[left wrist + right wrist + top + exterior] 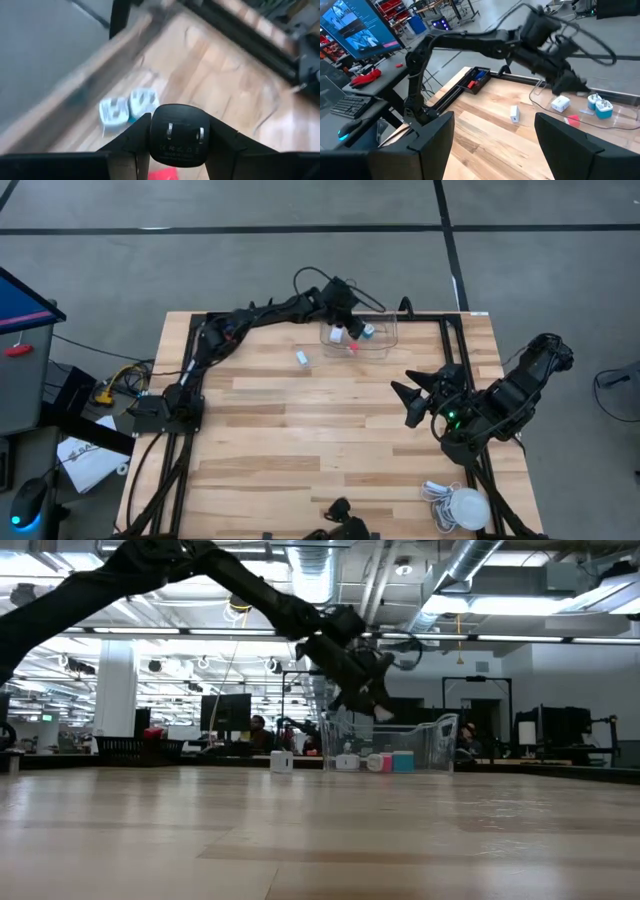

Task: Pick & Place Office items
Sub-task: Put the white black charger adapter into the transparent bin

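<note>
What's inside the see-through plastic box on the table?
Inside the clear plastic box lie small white plug blocks, one with a blue base, and a red piece. The left gripper hangs over it holding a black plug, covering what lies beneath.

We see two arms, both black, jointed, built from chunky angular segments. Left arm [262, 313]: long slim links, loose black cable loops arching off wrist. Right arm [505, 398]: bulkier housing, small green light glowing near wrist. Left gripper [176, 141] fingers [127, 144] matte black, wedge-shaped. Right gripper [493, 137] fingers [429, 135] broad, flat, dark plates.
</note>
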Available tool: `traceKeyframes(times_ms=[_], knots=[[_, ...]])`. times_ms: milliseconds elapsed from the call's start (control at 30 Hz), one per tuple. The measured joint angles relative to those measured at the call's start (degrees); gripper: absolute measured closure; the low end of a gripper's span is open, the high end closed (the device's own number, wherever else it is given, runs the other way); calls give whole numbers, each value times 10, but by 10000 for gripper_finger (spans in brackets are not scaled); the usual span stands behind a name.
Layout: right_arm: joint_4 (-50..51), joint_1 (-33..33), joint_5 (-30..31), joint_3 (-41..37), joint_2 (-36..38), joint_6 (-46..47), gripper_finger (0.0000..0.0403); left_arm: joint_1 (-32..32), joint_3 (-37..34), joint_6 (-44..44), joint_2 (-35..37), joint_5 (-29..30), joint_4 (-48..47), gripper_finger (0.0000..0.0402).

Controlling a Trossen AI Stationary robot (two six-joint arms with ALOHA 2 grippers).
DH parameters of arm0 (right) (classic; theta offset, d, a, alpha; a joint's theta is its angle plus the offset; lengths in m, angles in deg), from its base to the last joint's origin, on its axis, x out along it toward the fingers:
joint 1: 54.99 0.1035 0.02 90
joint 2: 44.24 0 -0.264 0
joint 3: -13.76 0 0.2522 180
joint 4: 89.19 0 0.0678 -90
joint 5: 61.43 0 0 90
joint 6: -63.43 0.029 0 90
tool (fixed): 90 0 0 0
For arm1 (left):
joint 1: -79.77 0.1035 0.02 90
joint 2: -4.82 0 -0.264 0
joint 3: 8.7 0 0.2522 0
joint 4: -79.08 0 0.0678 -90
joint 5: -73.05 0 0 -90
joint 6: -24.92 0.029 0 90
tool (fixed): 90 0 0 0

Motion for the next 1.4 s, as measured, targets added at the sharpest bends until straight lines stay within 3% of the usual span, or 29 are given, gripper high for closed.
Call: traceKeyframes(times_ms=[200,433,733,1300,1400], knots=[[0,0,-1,0,0,0,135,-10,0,5,-21,12,-22,276],[0,0,-1,0,0,0,135,-16,0,8,-20,81,-35,276],[0,0,-1,0,0,0,135,-16,0,15,-20,115,-50,276],[-7,2,-1,0,0,1,135,-16,0,3,-19,118,-36,276],[-8,2,-1,0,0,1,135,-16,0,2,-19,118,-26,230]])
